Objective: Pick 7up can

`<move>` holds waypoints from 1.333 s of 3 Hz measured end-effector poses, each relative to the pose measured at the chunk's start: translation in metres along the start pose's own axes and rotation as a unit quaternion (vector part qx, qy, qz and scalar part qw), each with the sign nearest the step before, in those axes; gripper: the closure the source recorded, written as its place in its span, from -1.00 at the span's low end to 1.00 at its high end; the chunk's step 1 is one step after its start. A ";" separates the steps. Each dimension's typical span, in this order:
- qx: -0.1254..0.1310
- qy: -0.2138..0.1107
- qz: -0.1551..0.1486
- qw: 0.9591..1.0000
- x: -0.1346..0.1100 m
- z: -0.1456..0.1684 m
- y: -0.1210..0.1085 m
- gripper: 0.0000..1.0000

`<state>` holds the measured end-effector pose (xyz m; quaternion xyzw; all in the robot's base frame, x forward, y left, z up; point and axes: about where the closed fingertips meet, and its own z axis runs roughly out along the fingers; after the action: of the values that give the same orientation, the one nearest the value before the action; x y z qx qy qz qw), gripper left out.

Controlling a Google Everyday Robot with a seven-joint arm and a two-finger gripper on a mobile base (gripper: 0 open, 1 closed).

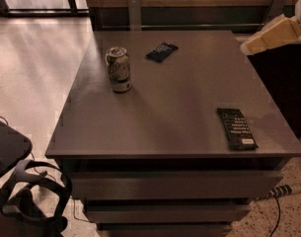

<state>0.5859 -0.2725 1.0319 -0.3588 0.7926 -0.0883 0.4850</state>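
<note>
The 7up can [119,69] stands upright on the far left part of the grey table top [174,107]. It is pale whitish-silver with dark markings and a silver pull-tab top. My gripper [254,44] is a cream-coloured piece that comes in from the upper right, above the table's far right corner. It is well to the right of the can and does not touch it. Nothing shows in the gripper.
A dark flat packet [161,52] lies behind and to the right of the can. A second dark packet [237,128] lies near the front right edge. Drawers [174,184] sit under the top. A black headset [29,201] is on the floor at lower left, a power strip [283,190] at lower right.
</note>
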 end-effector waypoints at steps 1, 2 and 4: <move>0.000 0.000 0.000 1.000 0.000 0.000 0.000 -1.00; -0.029 -0.015 0.001 0.999 -0.006 0.016 0.012 -1.00; -0.164 -0.094 0.020 0.982 -0.027 0.075 0.084 -1.00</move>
<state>0.6152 -0.1783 0.9720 -0.4243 0.7544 0.0870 0.4933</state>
